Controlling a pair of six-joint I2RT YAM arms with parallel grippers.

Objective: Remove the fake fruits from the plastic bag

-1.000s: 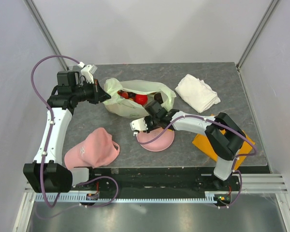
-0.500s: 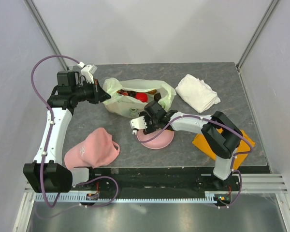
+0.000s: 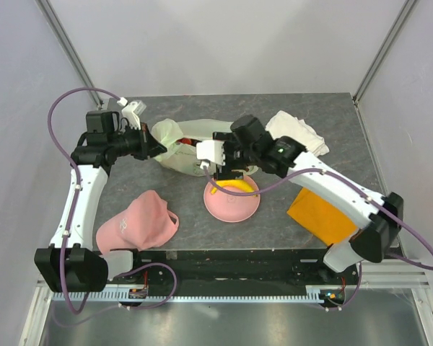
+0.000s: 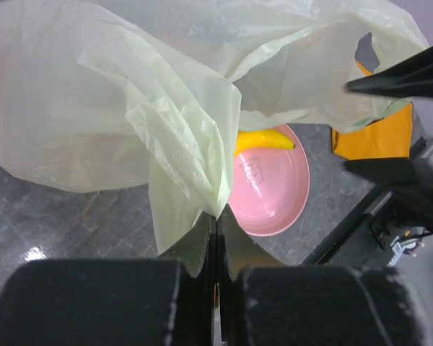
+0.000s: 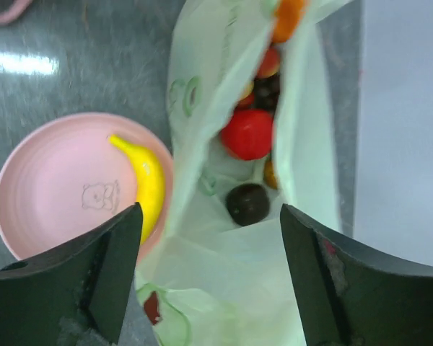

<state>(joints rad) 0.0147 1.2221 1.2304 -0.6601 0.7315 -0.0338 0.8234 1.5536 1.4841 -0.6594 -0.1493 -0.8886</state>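
Note:
The pale yellow-green plastic bag (image 3: 182,148) lies at the table's back middle. My left gripper (image 3: 156,144) is shut on its left edge, and the film bunches between the tips (image 4: 216,215). My right gripper (image 3: 227,167) hangs open and empty above the bag's mouth (image 5: 209,211). Inside the bag (image 5: 224,288) I see a red apple (image 5: 247,133), a dark plum (image 5: 247,203) and an orange (image 5: 289,14), with other fruits half hidden behind them. A yellow banana (image 5: 148,187) lies on the pink plate (image 5: 50,194), next to the bag.
The pink plate (image 3: 234,207) sits just in front of the bag. A pink cap (image 3: 137,220) lies at the front left. A white folded cloth (image 3: 297,137) is at the back right and an orange cloth (image 3: 321,213) at the front right.
My right gripper has opened, left the banana on the pink plate, and risen back over the bag's mouth. The left gripper still holds the bag's edge, where it was.

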